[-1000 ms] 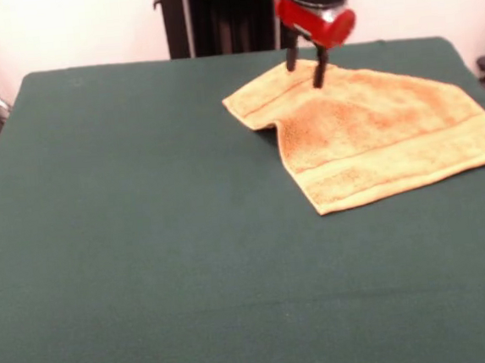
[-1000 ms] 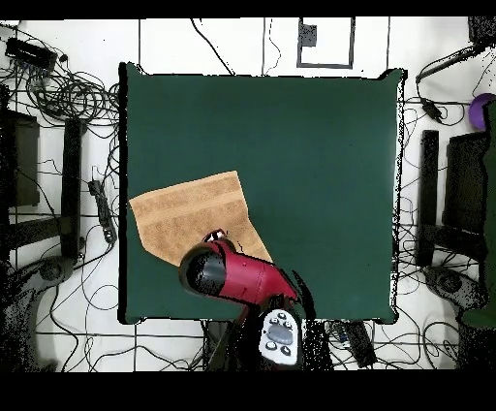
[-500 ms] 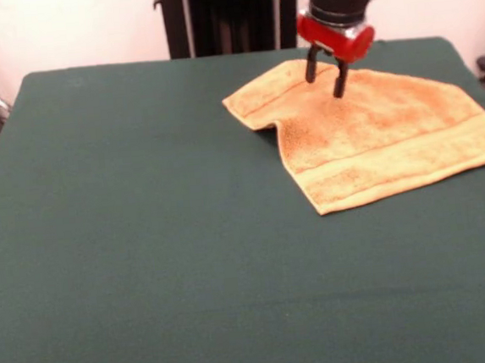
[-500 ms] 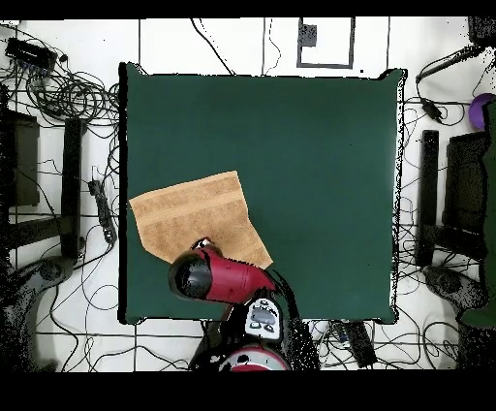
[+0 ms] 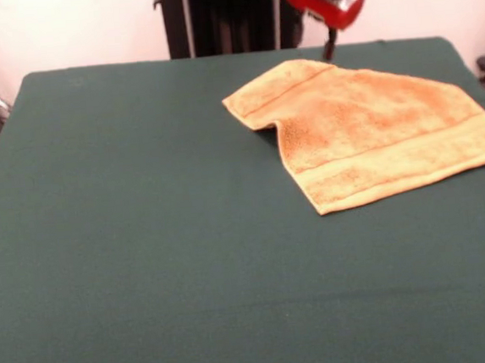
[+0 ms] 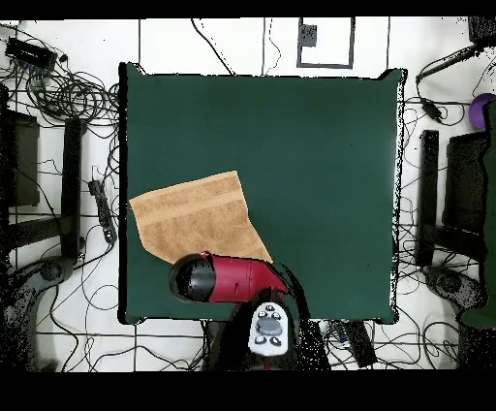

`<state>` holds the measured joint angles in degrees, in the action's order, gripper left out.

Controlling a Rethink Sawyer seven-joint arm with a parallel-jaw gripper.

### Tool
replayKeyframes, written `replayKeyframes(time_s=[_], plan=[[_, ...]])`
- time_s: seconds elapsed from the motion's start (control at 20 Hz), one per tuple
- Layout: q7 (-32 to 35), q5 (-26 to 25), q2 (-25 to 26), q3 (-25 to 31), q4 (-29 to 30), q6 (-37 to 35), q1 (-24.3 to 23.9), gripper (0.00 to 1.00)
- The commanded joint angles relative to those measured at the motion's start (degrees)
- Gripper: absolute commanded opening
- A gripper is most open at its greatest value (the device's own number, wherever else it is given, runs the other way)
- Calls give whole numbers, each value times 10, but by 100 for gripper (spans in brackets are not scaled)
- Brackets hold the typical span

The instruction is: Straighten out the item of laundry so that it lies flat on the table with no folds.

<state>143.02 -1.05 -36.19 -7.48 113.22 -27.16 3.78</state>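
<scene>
Towel (image 5: 366,132) on bench (image 5: 146,241): one corner folded under. Gripper (image 5: 330,51) above it, fingers open. Next: grasp folded corner, pull out.

In the front view, the towel (image 5: 366,132) lies on the tabletop (image 5: 146,241) in its far right part, its right corner reaching the tabletop's right edge. One corner on its far side is folded under the rest. The end effector (image 5: 329,48) hangs above the towel's far edge, apart from it. From overhead, the arm (image 6: 228,279) covers the towel's (image 6: 189,218) near edge.
</scene>
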Motion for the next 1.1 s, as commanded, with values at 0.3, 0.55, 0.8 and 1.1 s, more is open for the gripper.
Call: replayKeyframes(time_s=[0.3, 0.55, 0.8, 1.1], plan=[[-3, -67, -17, 24, -73, -42, -25, 100], [19, -89, 50, 22, -95, 37, -44, 100], [41, -85, 117, 30, -95, 122, -64, 100], [96, -37, 196, 31, -95, 208, -61, 100]])
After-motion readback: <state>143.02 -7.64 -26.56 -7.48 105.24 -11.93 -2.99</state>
